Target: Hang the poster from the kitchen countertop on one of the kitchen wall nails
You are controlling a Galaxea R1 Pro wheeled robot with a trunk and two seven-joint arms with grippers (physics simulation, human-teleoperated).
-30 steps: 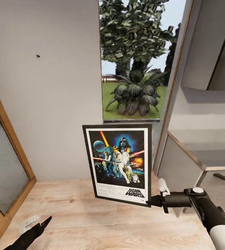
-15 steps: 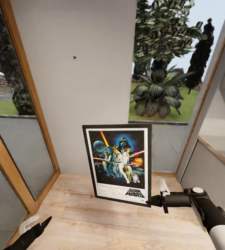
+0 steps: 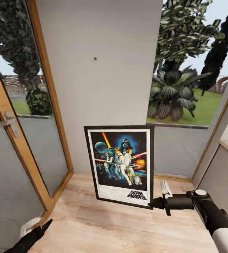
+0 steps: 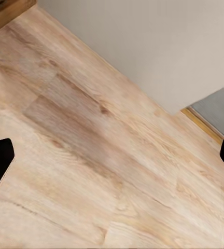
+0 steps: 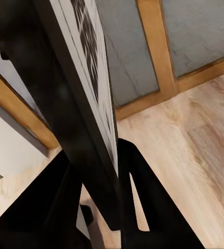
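One wall nail (image 3: 95, 58), one poster (image 3: 120, 165)

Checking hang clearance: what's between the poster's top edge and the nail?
Nothing: in the head view only bare grey wall separates the poster, gripped at its lower corner by the right gripper, from the nail above.

Black-framed Star Wars poster (image 3: 120, 165) — upright, slightly tilted, held aloft at its lower right corner — facing the camera.
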